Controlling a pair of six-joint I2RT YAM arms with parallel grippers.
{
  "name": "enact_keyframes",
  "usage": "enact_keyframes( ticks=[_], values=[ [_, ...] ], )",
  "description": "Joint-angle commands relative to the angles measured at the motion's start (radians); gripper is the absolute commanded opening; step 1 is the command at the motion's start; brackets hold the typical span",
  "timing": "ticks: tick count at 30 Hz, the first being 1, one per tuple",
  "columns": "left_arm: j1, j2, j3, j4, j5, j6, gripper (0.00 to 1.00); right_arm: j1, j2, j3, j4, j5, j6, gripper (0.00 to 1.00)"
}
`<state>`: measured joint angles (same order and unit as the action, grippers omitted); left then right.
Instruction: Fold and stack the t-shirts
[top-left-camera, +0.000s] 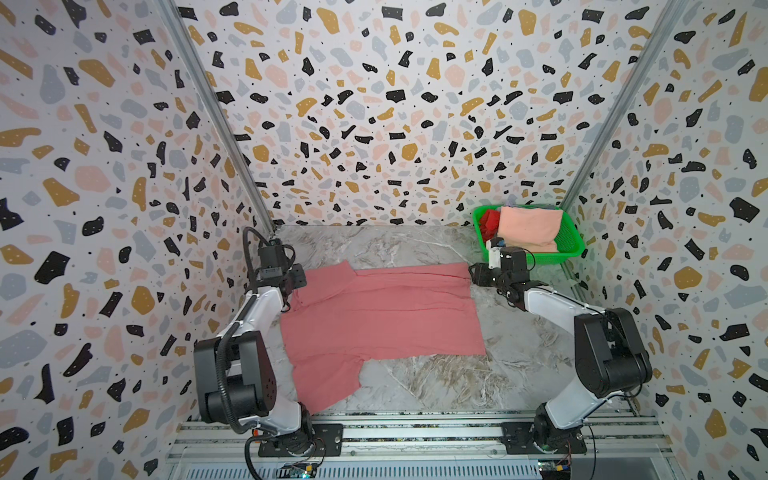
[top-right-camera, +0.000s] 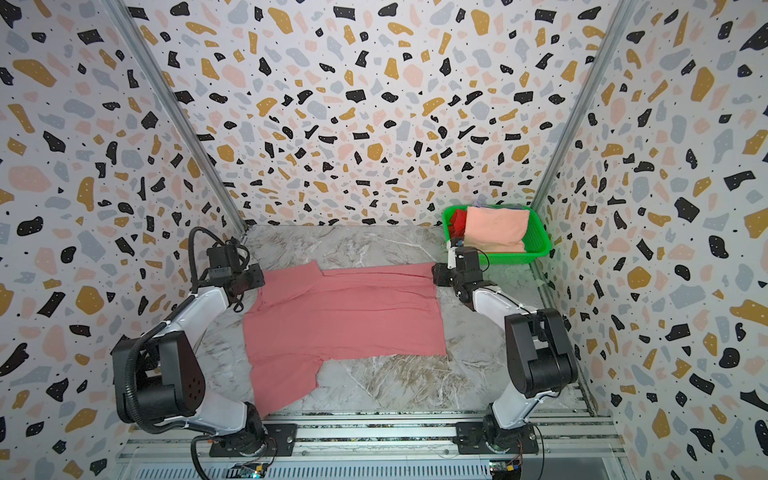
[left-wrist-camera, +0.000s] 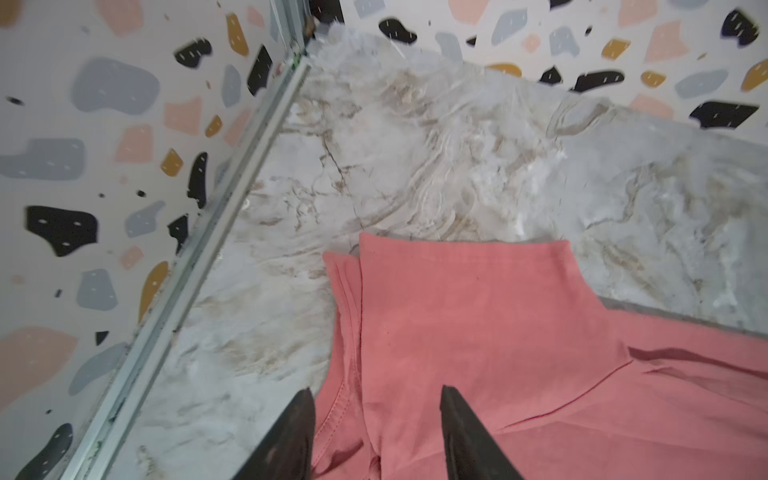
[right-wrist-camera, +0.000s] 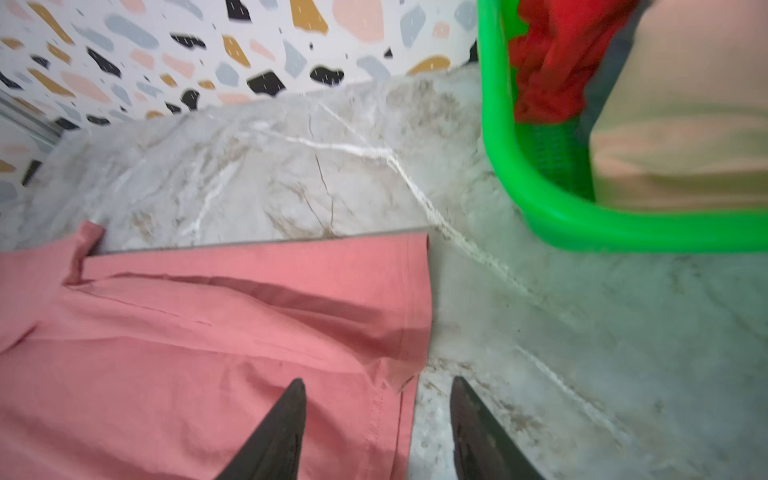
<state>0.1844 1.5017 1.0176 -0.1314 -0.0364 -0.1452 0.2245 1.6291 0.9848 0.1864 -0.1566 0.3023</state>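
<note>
A dusty rose-pink t-shirt (top-left-camera: 374, 316) (top-right-camera: 340, 316) lies spread flat on the marble table, one sleeve toward the front rail. My left gripper (top-left-camera: 298, 279) (left-wrist-camera: 376, 390) hovers open over its far left corner, jaws apart above the seamed edge (left-wrist-camera: 345, 399). My right gripper (top-left-camera: 478, 275) (right-wrist-camera: 377, 380) is open too, straddling the hem (right-wrist-camera: 399, 399) at the far right corner. Neither grips the cloth. A folded pale peach t-shirt (top-left-camera: 530, 228) (right-wrist-camera: 685, 124) and a crumpled bright red t-shirt (top-left-camera: 490, 220) (right-wrist-camera: 552, 62) lie in the basket.
A green plastic mesh basket (top-left-camera: 536, 259) (top-right-camera: 507, 259) (right-wrist-camera: 623, 232) stands at the table's back right corner, just behind my right gripper. Patterned walls close in on three sides, with a metal rail (left-wrist-camera: 199, 266) along the left wall. Bare marble (top-left-camera: 436, 382) shows in front of the shirt.
</note>
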Motion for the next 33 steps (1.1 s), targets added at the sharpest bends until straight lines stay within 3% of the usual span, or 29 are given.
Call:
enact_keyframes(
  ticks=[1,5,11,18,23,33],
  values=[
    [0.006,0.073,0.073,0.005,-0.009,-0.02,0.55,0.005,0.027,0.074,-0.024,-0.032,0.021,0.56],
    [0.005,0.247,0.231,-0.11,0.027,-0.007,0.56,0.035,0.127,0.175,-0.047,-0.104,0.022,0.56],
    [0.007,0.433,0.358,-0.071,0.114,-0.072,0.53,0.07,0.271,0.276,-0.044,-0.168,0.028,0.55],
    [0.007,0.622,0.564,-0.136,0.061,-0.066,0.49,0.088,0.332,0.313,-0.051,-0.172,0.038,0.55],
    [0.009,0.679,0.615,-0.187,0.01,-0.054,0.48,0.088,0.34,0.318,-0.057,-0.158,0.047,0.55],
    [0.025,0.699,0.583,-0.192,0.039,-0.06,0.44,0.088,0.37,0.361,-0.092,-0.131,0.04,0.55]
  ],
)
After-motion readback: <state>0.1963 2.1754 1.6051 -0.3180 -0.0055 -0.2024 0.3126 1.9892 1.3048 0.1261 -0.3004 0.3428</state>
